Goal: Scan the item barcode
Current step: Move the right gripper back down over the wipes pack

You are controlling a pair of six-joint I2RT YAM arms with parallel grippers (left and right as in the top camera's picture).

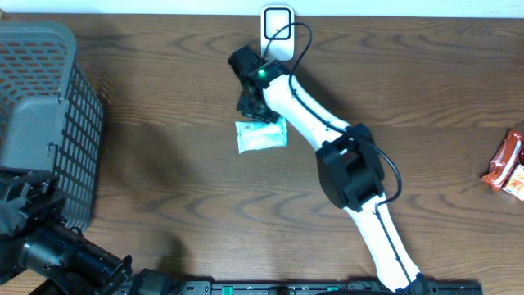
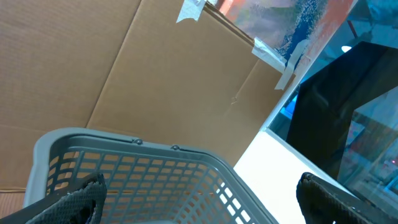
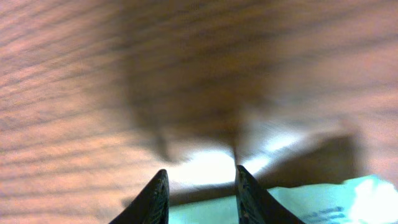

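Note:
The item, a mint-green and white packet [image 1: 261, 135], lies flat on the wooden table near the middle. My right gripper [image 1: 252, 104] is down at the packet's upper left edge. In the right wrist view the two dark fingertips [image 3: 158, 196] stand close together, with the packet's pale green edge [image 3: 205, 208] between them; the right gripper [image 3: 200, 190] is partly open at that edge. A white scanner [image 1: 277, 29] stands at the table's far edge, just behind the right arm. My left gripper [image 2: 202, 205] is wide open with nothing in it, facing the grey basket [image 2: 143, 168].
A grey mesh basket [image 1: 49, 106] fills the left side of the table, with the left arm [image 1: 57, 246] below it. A red snack packet [image 1: 509, 162] lies at the right edge. A black cable loops over the right arm.

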